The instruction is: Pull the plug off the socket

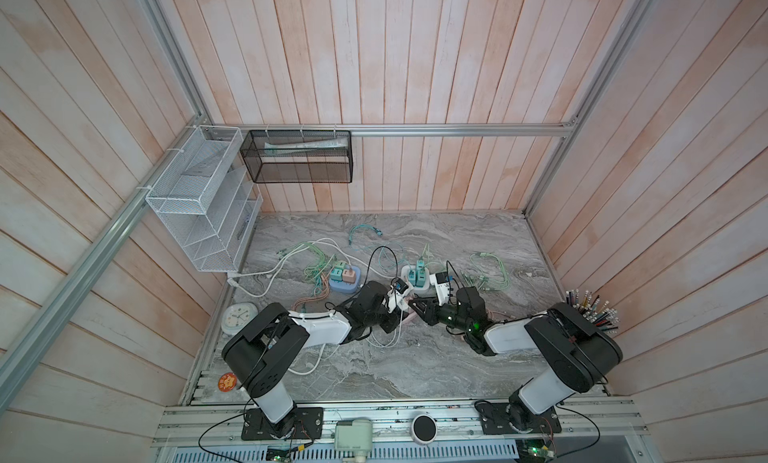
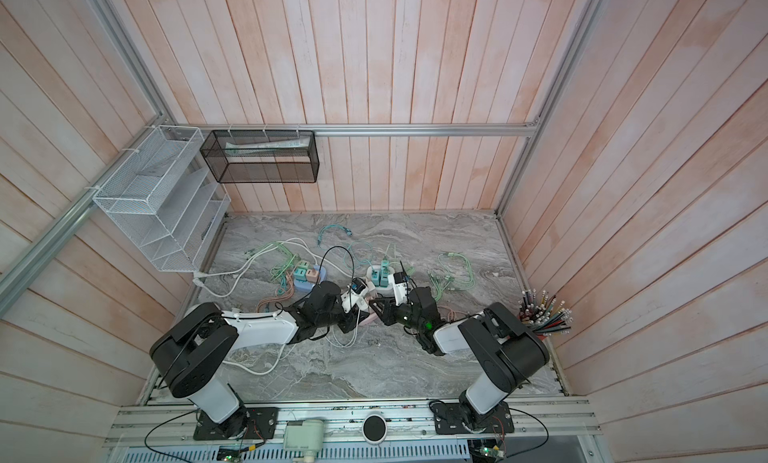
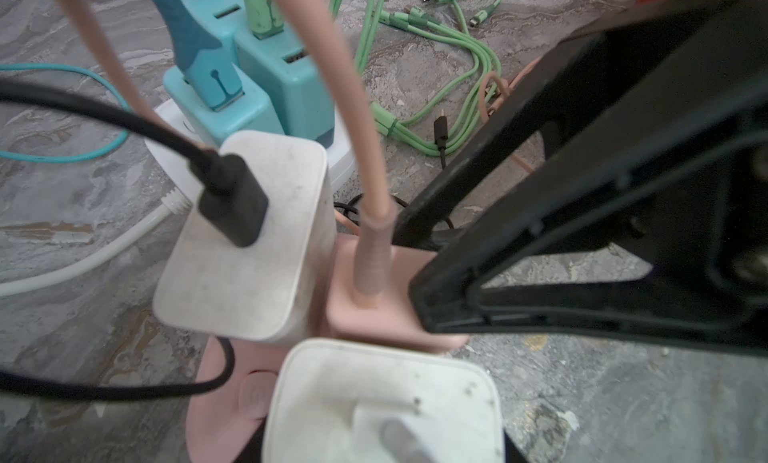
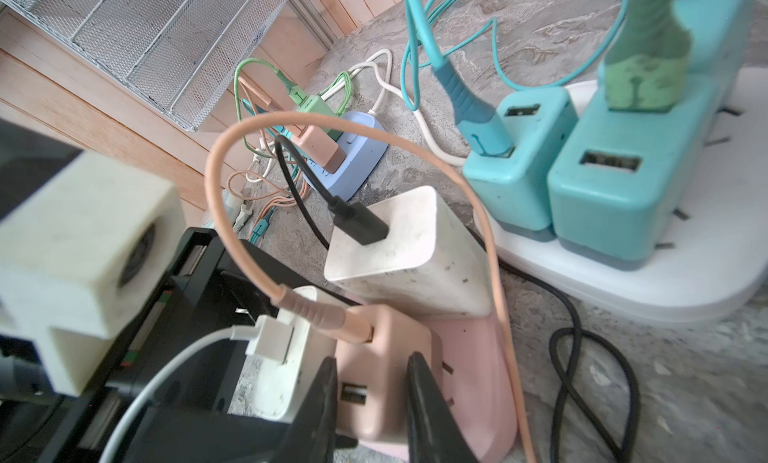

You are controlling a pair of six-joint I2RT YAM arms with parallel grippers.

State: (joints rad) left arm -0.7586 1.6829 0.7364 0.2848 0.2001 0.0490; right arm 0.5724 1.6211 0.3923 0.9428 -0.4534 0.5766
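The right gripper [image 4: 372,359] is straddling the pink plug [image 4: 386,336], with one black finger [image 4: 320,398] on each side of it. The plug is standing on the pink power strip [image 4: 469,357] at the middle of the surface [image 1: 415,357]. It is touching the strip, and the pictures do not show whether its prongs are in or out. A pink cable [image 4: 216,170] is looping up out of the top of the plug.

Just to the left, the left gripper [image 1: 402,309] is reaching in to meet the right one. It appears to be grasping the white charger [image 4: 286,382] that is sitting beside the pink plug on the same strip, though its fingertips are barely showing. A white cable [image 4: 174,369] is running from that charger.

On the far end of the pink strip a second white charger [image 4: 407,265] is standing upright, with a black connector [image 4: 359,224] plugged into its top.

Just beyond, on the far side, a white power strip [image 4: 665,282] is carrying three teal chargers [image 4: 615,190]. To the left of it a blue power strip [image 1: 343,284] is holding green and pink plugs. A bundle of green cables [image 1: 490,274] is lying loose on the surface to the right.
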